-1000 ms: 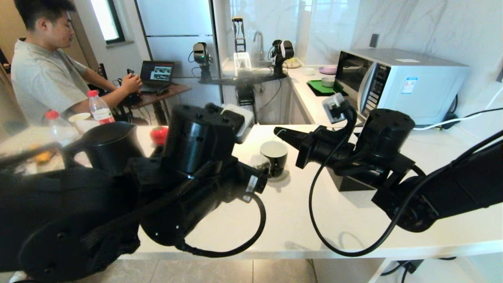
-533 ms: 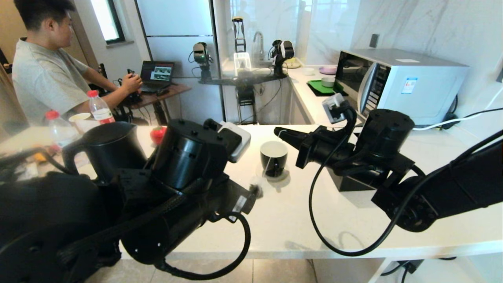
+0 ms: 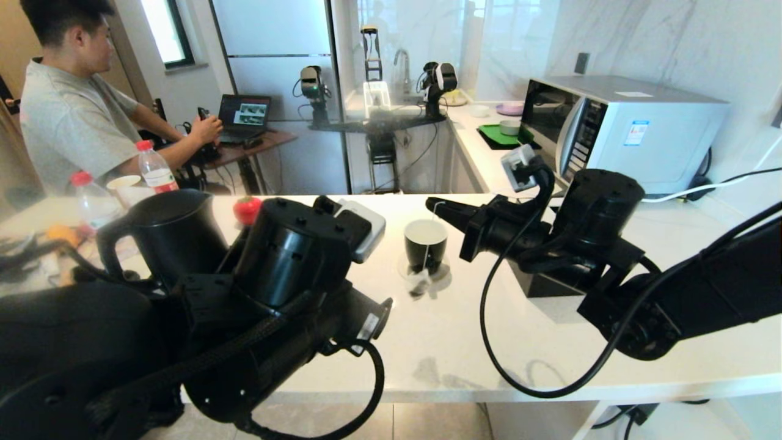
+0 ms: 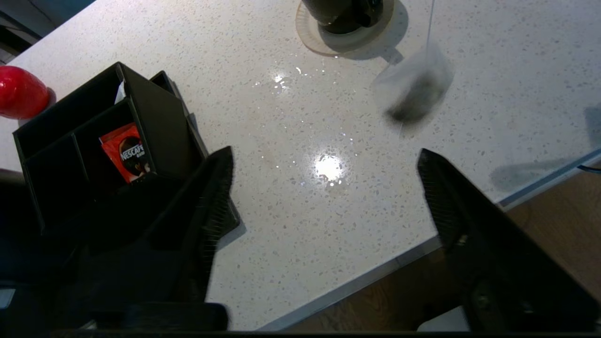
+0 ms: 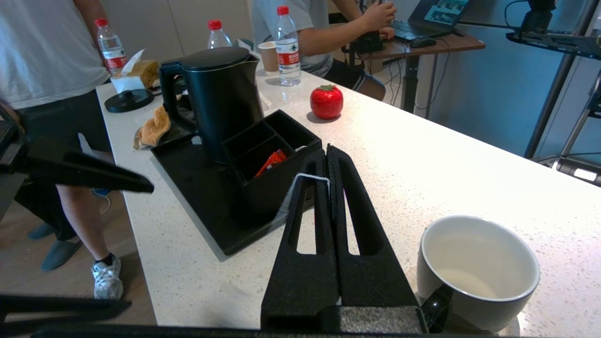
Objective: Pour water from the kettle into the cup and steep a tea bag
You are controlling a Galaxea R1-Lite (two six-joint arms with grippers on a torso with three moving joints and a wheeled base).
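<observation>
Black cup (image 3: 426, 244) with white inside, on white stone surface (image 3: 489, 342), not yet steeping.
Greyish tea bag (image 3: 419, 285) dangling beside cup from shut right tool (image 5: 327, 162) pinching string; left tool (image 4: 324, 197) wide, empty; matte black kettle (image 3: 170, 235) parked left.

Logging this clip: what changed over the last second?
The left gripper shifted slightly, still open but starting to close; the bag now hangs beside the cup from the string pinched in the shut right gripper. Right arm, cup and kettle stayed put.
</observation>
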